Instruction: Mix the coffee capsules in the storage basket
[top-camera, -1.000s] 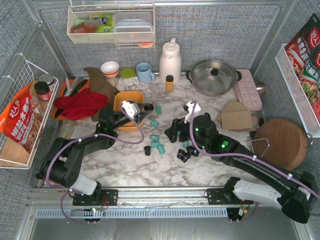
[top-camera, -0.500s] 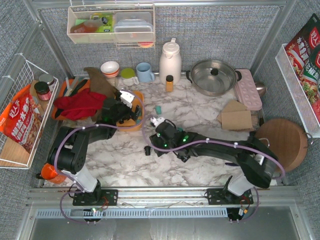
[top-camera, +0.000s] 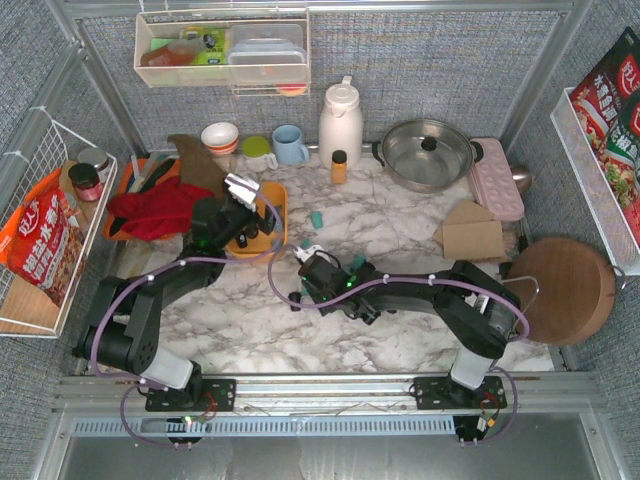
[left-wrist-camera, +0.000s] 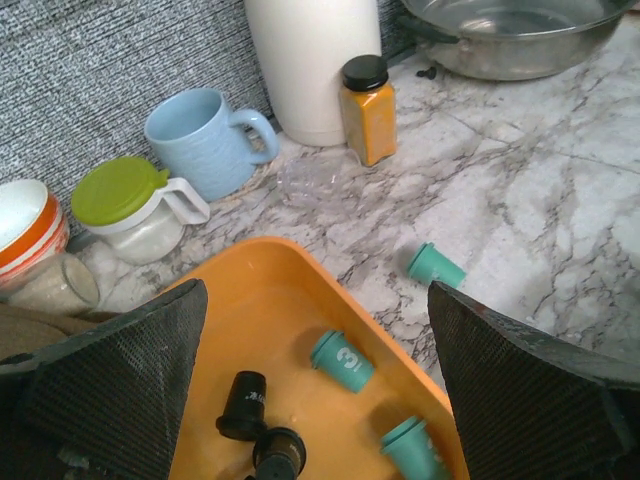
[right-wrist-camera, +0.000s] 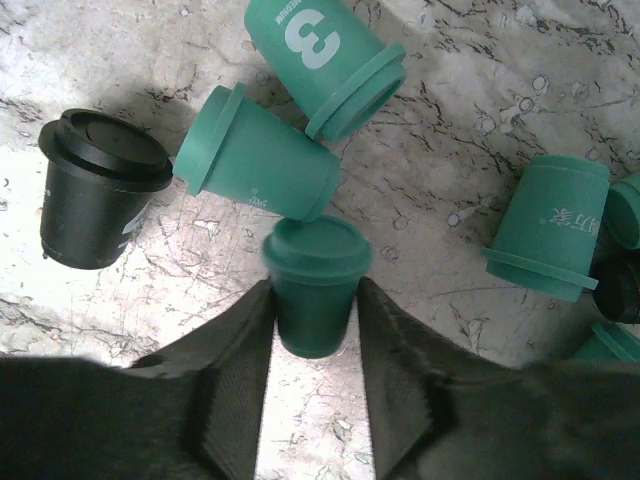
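Shifting slightly since the last look, the left gripper (left-wrist-camera: 315, 295) hangs over the storage basket (left-wrist-camera: 270, 310), fingers spread wide and empty. That is where teal and black capsules (left-wrist-camera: 342, 360) already lie together. One stray teal pod (left-wrist-camera: 435, 265) sits on the marble just beyond the rim. Over on the right, the right gripper (right-wrist-camera: 313, 290) has slid leftward into the loose cluster. It's pinched narrow on a teal capsule (right-wrist-camera: 315, 265), snug between its fingers, looking ready to lift. A black capsule (right-wrist-camera: 95, 190) lies nearby.

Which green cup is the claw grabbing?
The green capsule held by the right gripper, between its dark fingers. The other green ones lie loose on the marble, one showing a 3.
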